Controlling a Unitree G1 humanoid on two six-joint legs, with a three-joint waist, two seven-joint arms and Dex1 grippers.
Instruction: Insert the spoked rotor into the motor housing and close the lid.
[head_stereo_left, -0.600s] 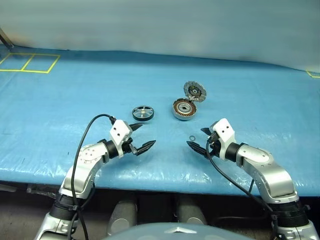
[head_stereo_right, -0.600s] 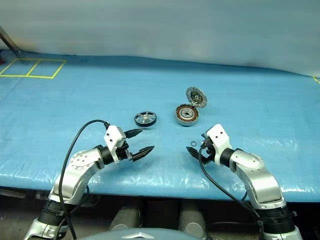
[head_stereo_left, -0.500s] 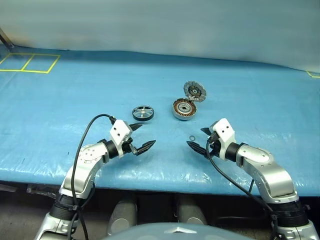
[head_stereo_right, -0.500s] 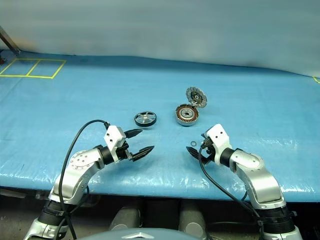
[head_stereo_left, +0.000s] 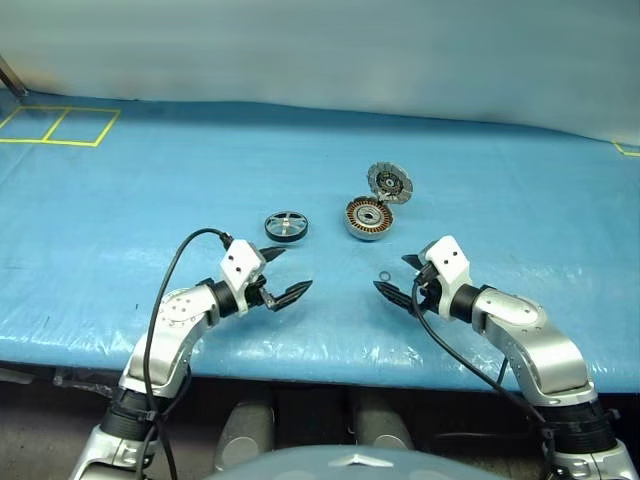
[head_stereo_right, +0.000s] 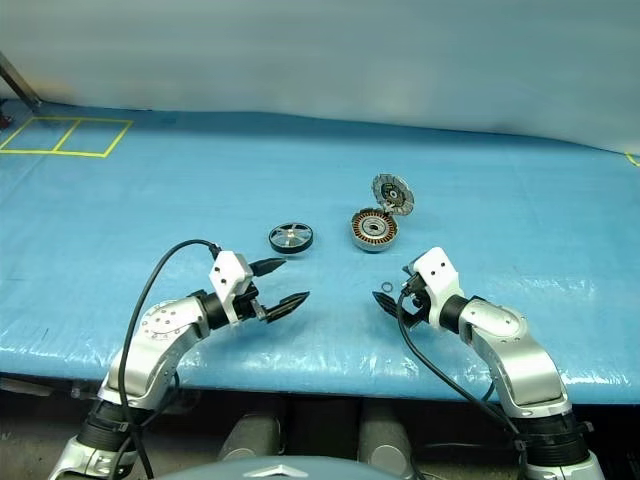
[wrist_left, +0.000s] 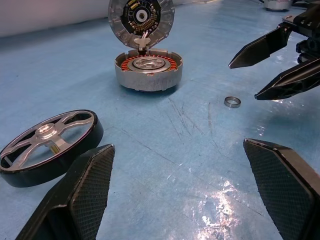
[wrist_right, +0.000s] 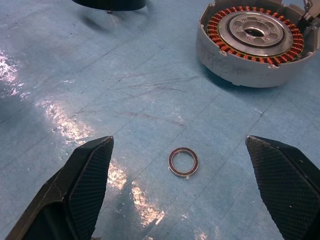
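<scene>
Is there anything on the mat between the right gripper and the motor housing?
Yes: a small metal ring lies between right gripper and motor housing, plainest in the right wrist view.

A blue plastic sheet (head_stereo_left: 150, 200) is covering the whole work surface, kinda glossy and throwing glare. A tiny metal ring (wrist_right: 183, 162) is lying flat on that sheet, by itself, nothing touching it. Yellow tape lines (head_stereo_left: 60, 125) are making a boxed grid on the sheet's far left corner, well apart from the ring. A pale wall (head_stereo_left: 320, 50) is running behind the sheet's far edge.
</scene>
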